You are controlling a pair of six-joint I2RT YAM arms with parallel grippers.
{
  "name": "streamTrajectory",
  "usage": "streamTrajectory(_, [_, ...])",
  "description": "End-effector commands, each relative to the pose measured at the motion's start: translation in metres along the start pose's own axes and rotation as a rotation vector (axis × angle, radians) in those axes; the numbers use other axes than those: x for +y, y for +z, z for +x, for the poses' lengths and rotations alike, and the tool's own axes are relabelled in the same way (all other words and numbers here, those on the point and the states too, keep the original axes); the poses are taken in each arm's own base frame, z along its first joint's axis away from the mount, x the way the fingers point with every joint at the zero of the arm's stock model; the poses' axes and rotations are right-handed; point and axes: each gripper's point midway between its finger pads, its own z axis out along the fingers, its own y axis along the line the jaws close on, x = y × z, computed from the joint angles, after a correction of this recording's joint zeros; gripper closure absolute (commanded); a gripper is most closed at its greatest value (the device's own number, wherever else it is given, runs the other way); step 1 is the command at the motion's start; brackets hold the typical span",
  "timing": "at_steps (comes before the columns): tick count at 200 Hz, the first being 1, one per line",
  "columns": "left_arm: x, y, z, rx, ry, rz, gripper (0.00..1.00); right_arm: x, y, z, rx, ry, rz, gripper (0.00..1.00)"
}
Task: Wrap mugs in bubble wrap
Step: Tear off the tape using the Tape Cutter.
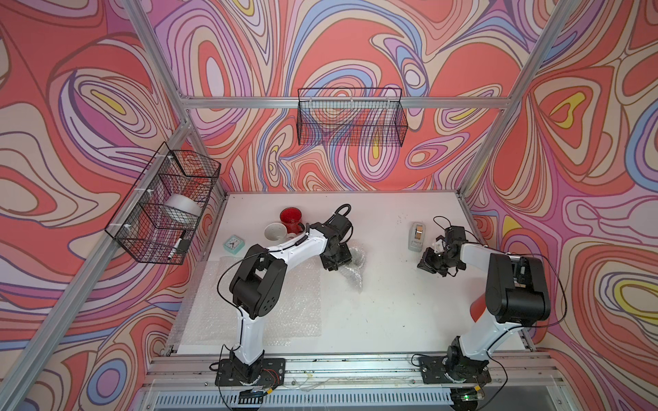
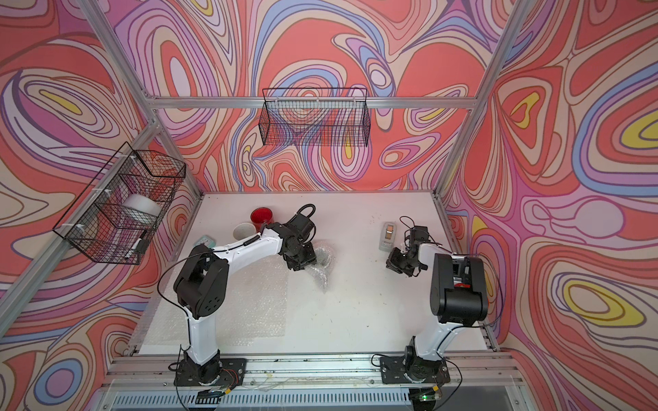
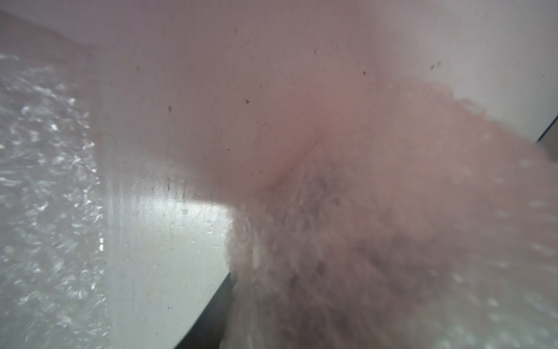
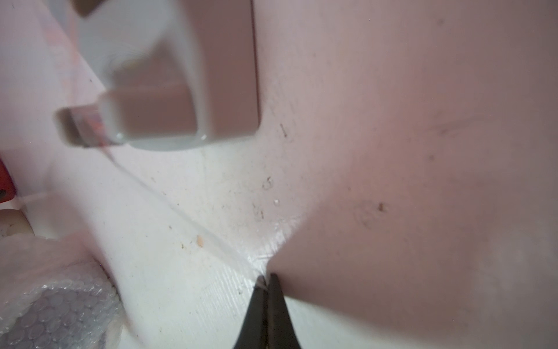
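Observation:
A red mug and a white mug stand at the back left of the table. A flat sheet of bubble wrap lies at the front left. A crumpled bubble wrap bundle sits mid-table. My left gripper is down on it. One dark finger presses its side and the wrap hides the other. My right gripper is shut on a thin strip of clear tape.
The tape runs back to the grey tape dispenser at the back right. A mint-green clock sits left of the mugs. A wire basket on the left wall holds a white roll. Another basket hangs on the back wall.

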Motion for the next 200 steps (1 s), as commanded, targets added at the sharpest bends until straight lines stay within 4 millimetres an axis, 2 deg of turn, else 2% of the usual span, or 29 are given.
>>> streamTrajectory(1, [0.014,0.012,0.005,0.018,-0.036,-0.043,0.54,-0.02,0.005,0.032,0.115,0.04,0.089,1.0])
streamTrajectory(67, [0.013,0.013,0.006,0.022,-0.039,-0.039,0.54,-0.033,0.004,0.035,0.127,0.04,0.172,1.0])
streamTrajectory(122, [0.013,0.013,0.006,0.021,-0.043,-0.04,0.54,-0.037,0.003,0.035,0.124,0.034,0.207,1.0])
streamTrajectory(152, [0.012,0.012,0.006,0.022,-0.048,-0.035,0.54,-0.034,-0.006,0.031,0.098,0.02,0.223,1.0])
streamTrajectory(163, [0.012,0.012,0.006,0.024,-0.049,-0.033,0.54,-0.029,-0.013,0.029,0.075,0.011,0.216,1.0])
streamTrajectory(177, [0.012,0.012,0.006,0.02,-0.051,-0.032,0.54,-0.01,-0.028,0.019,0.004,-0.015,0.15,1.0])
streamTrajectory(200, [0.012,0.012,0.006,0.017,-0.058,-0.028,0.54,0.04,-0.057,0.007,-0.113,-0.08,-0.062,1.0])
